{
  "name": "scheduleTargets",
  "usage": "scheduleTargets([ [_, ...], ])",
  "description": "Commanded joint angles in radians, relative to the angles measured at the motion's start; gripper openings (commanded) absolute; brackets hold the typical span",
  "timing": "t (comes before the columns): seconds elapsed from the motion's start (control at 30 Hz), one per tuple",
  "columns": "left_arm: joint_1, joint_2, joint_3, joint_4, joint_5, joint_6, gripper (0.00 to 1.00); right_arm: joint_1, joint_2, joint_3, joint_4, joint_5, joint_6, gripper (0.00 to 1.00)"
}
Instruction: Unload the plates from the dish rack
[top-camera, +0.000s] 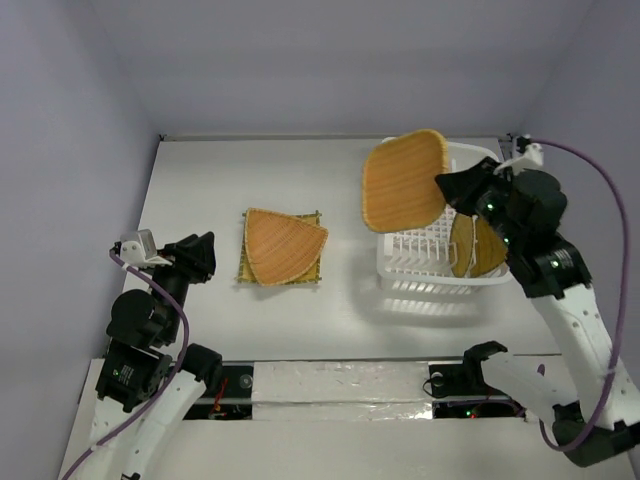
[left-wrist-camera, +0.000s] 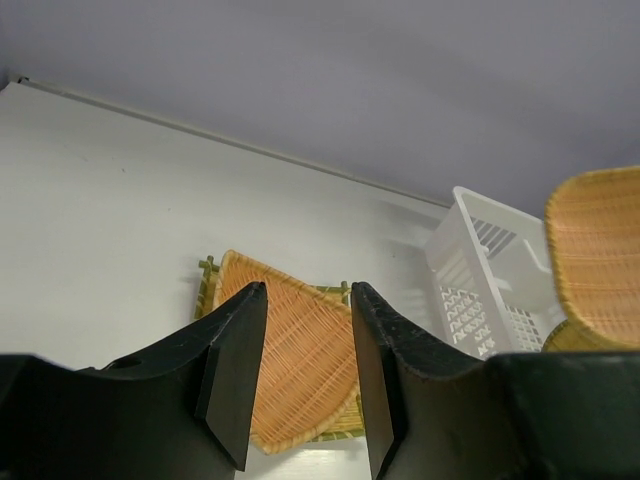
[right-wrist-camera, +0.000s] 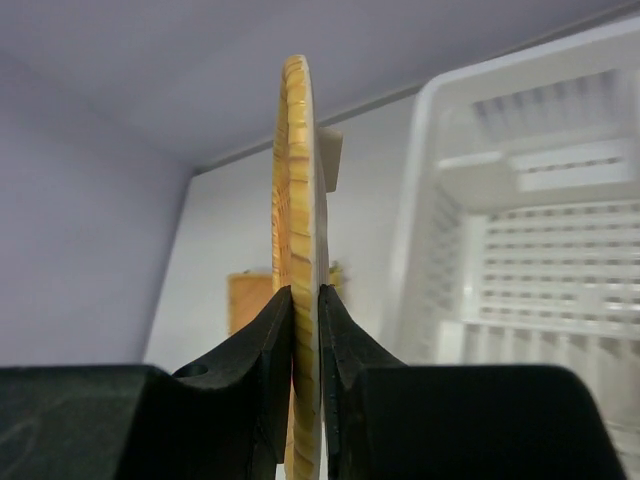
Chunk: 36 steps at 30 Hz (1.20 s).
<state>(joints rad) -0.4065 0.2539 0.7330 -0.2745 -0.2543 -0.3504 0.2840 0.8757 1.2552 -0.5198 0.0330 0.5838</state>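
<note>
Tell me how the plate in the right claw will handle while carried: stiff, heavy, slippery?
Probably stiff: seen edge-on, the plate stands straight above the right claw, no sag. Likely light, since a pinch on one rim holds it up. That small grip might let it pivot.

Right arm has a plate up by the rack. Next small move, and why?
Probably swing the right gripper left and begin lowering. It is shut on the tan woven rounded-square plate, held on edge and apparently lifted out of the white plastic dish rack. The tan rounded-triangle plate lies flat further left, which suggests that is the drop spot.
</note>
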Motion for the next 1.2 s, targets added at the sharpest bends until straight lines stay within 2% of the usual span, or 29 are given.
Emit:
scheduleTargets([
  [0.0, -0.006, 0.012, -0.006, 0.044, 0.003, 0.002, 0.36, 0.110, 0.071, -0.072, 0.394, -0.144, 0.183, 0.00],
  [0.17, -0.006, 0.013, -0.006, 0.043, 0.001, 0.001, 0.36, 0.276, 0.273, -0.111, 0.648, -0.117, 0.293, 0.00],
  [0.23, -0.006, 0.012, -0.006, 0.043, 0.000, 0.001, 0.36, 0.340, 0.347, -0.100, 0.694, -0.105, 0.320, 0.00],
  [0.47, -0.006, 0.010, -0.007, 0.044, 0.001, 0.002, 0.36, 0.429, 0.609, -0.093, 0.912, -0.116, 0.415, 0.00],
  [0.77, -0.006, 0.012, -0.007, 0.043, 0.000, 0.002, 0.36, 0.438, 0.790, -0.125, 1.027, -0.139, 0.475, 0.00],
  [1.17, -0.006, 0.016, -0.007, 0.044, 0.000, 0.004, 0.36, 0.448, 0.865, -0.281, 1.123, -0.143, 0.511, 0.00],
])
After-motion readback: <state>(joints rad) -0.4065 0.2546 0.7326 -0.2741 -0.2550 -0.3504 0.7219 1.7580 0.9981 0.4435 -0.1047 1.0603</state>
